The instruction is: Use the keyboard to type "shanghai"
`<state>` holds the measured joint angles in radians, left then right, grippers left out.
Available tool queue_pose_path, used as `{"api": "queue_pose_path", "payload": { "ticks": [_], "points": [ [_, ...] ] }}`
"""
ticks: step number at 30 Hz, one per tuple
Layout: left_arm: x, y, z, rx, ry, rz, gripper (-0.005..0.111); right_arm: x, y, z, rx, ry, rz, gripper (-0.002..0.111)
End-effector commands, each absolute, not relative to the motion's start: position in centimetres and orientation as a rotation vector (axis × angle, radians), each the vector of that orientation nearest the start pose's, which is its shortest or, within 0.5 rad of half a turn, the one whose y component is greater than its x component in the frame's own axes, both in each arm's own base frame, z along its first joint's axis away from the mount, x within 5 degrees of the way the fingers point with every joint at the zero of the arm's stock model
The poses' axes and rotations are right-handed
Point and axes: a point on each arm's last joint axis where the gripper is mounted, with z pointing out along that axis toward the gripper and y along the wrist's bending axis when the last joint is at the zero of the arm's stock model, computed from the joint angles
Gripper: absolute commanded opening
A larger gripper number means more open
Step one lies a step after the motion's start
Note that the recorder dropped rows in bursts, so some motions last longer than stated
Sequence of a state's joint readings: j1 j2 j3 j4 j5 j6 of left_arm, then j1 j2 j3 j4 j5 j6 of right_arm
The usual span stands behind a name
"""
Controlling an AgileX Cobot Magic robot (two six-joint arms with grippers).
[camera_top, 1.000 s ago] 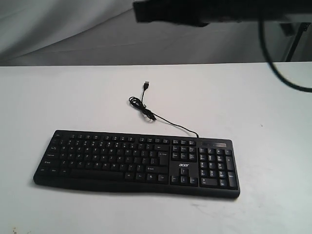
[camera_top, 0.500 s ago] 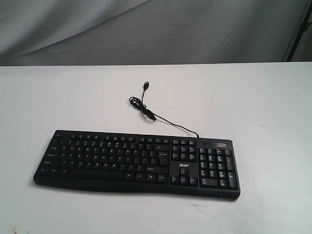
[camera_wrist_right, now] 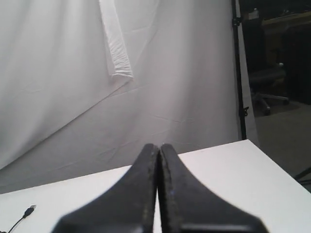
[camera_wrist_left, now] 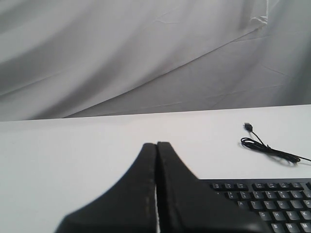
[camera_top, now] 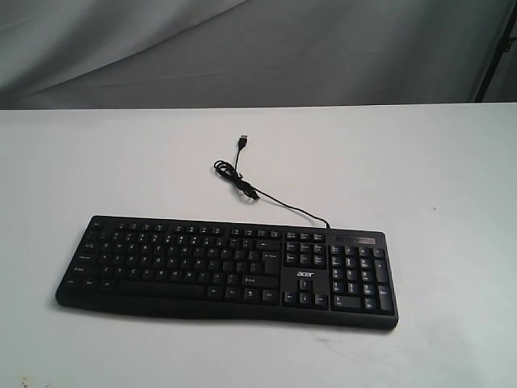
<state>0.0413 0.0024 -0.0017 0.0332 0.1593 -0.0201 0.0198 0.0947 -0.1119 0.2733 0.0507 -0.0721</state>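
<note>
The wide black keyboard (camera_top: 226, 271) with white legends and an "acer" logo lies flat on the white table (camera_top: 420, 178), number pad to the right. Its thin black cable (camera_top: 250, 190) curls away behind it and ends in a loose USB plug (camera_top: 242, 141). Neither arm shows in the exterior view. In the left wrist view my left gripper (camera_wrist_left: 156, 144) is shut with nothing in it, held above the table short of the keyboard (camera_wrist_left: 272, 201), whose key rows show beside it. My right gripper (camera_wrist_right: 159, 145) is also shut and empty, over bare table, with the USB plug (camera_wrist_right: 30, 209) off to one side.
A grey-white cloth backdrop (camera_top: 242, 48) hangs behind the table. A dark stand pole (camera_wrist_right: 238, 68) and an office chair (camera_wrist_right: 267, 87) stand beyond the table's right end.
A dark arm and its looping cable that crossed the top right of the exterior view one second ago have gone out of sight. The keyboard and cable have not moved.
</note>
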Motion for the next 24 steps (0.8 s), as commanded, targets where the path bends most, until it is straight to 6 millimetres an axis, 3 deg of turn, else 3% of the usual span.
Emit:
{"api": "queue_pose_path", "payload": {
  "ticks": [1,3,15,24],
  "points": [
    [5.6,0.2,19.9,-0.024,1.637,0.039,0.000,5.9,0.0,21.8,0.167,1.533,0.167,0.000],
    [5.6,0.2,19.9,-0.024,1.637,0.039,0.000,5.9,0.0,20.7,0.150,1.556,0.143,0.000],
    [5.6,0.2,19.9,-0.024,1.637,0.039,0.000,5.4,-0.5,18.3,0.114,1.813,-0.032,0.000],
    [5.6,0.2,19.9,-0.024,1.637,0.039,0.000,5.3,-0.5,18.2,0.117,1.821,-0.028,0.000]
  ]
}}
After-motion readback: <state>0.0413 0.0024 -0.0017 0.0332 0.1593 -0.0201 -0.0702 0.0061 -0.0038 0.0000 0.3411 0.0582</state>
